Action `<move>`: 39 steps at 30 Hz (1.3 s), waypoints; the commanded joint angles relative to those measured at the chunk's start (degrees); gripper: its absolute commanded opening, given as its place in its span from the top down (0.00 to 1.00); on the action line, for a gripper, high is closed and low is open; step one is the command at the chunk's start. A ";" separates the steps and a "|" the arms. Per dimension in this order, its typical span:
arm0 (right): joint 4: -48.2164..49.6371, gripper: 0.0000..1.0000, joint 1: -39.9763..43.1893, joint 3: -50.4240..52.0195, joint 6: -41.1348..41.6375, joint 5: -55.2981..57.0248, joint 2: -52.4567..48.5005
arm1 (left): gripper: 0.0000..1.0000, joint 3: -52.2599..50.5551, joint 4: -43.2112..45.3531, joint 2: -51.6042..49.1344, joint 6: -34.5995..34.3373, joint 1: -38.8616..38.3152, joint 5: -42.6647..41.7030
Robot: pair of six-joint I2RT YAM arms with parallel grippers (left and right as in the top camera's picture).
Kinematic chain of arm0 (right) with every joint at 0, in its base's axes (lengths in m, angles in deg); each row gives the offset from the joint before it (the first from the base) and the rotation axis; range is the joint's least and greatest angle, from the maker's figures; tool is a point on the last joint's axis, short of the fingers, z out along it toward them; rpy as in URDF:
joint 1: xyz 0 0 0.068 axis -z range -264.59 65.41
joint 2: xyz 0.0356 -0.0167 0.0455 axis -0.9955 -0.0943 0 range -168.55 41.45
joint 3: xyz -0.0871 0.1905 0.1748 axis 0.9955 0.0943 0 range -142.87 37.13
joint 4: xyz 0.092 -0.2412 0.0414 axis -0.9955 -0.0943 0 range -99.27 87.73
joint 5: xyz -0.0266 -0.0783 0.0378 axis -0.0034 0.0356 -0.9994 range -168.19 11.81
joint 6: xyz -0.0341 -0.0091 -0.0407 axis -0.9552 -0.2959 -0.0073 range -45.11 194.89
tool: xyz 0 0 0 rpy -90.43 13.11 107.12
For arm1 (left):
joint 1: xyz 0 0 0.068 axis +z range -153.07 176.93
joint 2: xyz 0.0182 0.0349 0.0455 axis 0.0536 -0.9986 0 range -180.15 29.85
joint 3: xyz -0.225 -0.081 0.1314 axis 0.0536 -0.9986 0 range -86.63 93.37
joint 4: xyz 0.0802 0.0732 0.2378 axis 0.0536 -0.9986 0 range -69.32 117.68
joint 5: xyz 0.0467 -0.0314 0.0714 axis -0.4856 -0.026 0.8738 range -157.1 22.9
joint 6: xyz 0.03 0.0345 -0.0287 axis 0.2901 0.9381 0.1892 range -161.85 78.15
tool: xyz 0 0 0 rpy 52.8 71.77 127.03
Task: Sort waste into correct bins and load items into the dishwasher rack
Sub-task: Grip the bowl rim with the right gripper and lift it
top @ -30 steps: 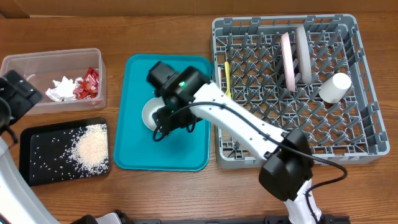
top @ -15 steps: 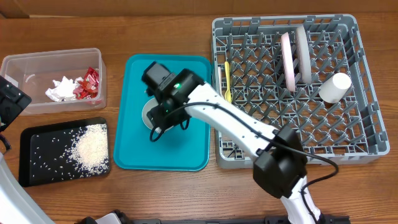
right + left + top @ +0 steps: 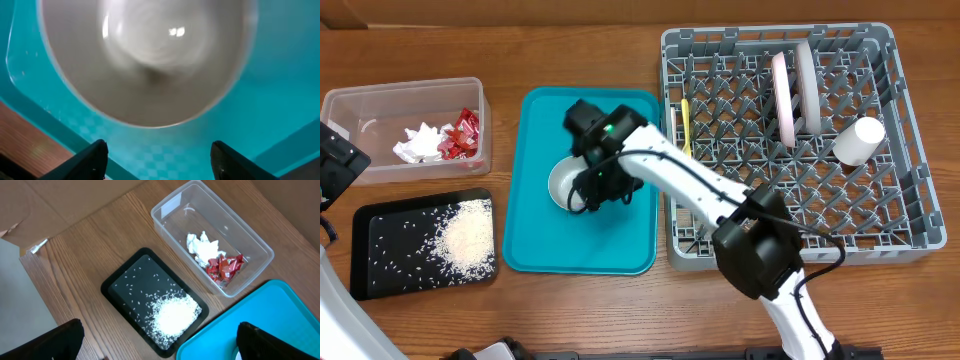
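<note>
My left gripper (image 3: 159,330) hangs high over the left end of the table (image 3: 580,60). Its two fingers are spread wide, with nothing in them. Under it is the clear tub (image 3: 360,100). A crumpled white napkin (image 3: 418,142) and some red wrappers (image 3: 462,133) lie in it, touching each other. A pale sticker (image 3: 172,204) on the tub's wall is too small to read.

Just beside the tub is the black tray (image 3: 380,250). It has a heap of white grains (image 3: 468,238) and loose ones scattered about.

Next comes the teal tray (image 3: 620,240). The pale bowl (image 3: 560,185) sits on it, open side up. My right gripper (image 3: 160,150) is low by the bowl's edge. Its fingers are apart and hold nothing; only teal tray shows between them. From above, my right arm (image 3: 690,190) hides part of the bowl.

At the right is the grey rack (image 3: 880,250). A yellow piece of cutlery (image 3: 686,125) lies at its left side. A pinkish plate (image 3: 781,95) and a grey plate (image 3: 807,85) stand on edge between the pegs. The white cup (image 3: 858,140) lies tipped just beside them.
</note>
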 commanded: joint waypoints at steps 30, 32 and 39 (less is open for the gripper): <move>18.32 0.91 1.27 9.68 15.34 9.05 1.46 | 0.00 0.98 0.07 0.00 -0.59 0.24 0.22; 16.24 0.92 1.27 8.26 13.14 11.34 1.81 | 0.00 0.98 0.09 0.00 -0.59 0.24 0.22; 6.27 0.92 -1.31 0.42 9.66 21.86 3.37 | 0.00 0.98 0.07 0.00 -0.59 0.24 0.22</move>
